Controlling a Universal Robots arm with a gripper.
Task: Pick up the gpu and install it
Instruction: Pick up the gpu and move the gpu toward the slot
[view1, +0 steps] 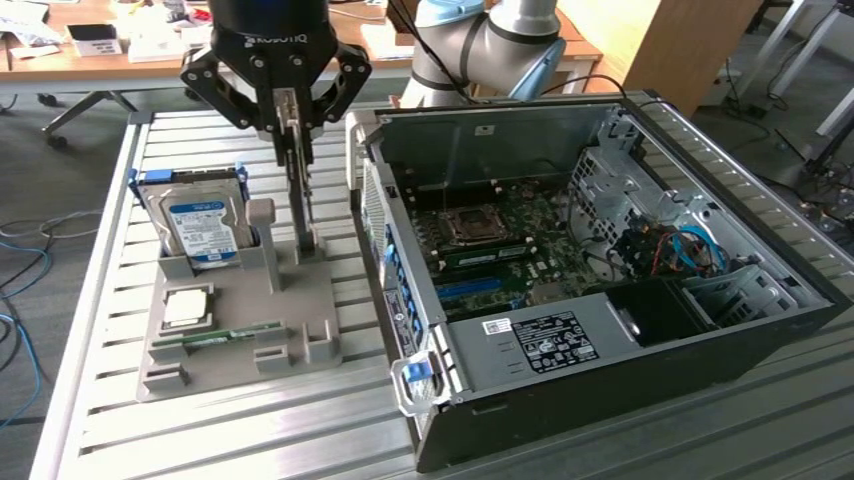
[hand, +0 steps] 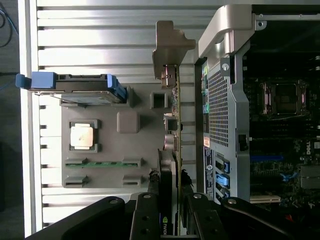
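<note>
Black jaws sit closest to the wrist camera, one on each side of the gpu (hand: 169, 170). They look pressed onto its top edge, pinching it. In the exterior view the gpu (view1: 306, 200) stands on its thin edge in a slot of the gray holder (view1: 220, 350) on the desk (view1: 267, 440). It is between the blue-labelled hard drive (view1: 200, 215) and the open computer case (view1: 601, 300). Its bottom seems to sit in the slot, so it is not lifted out yet. I think the card is light and stiff, but easy to hurt. Holding its flat sides near the top edge looks best, away from the fan and tiny parts.
</note>
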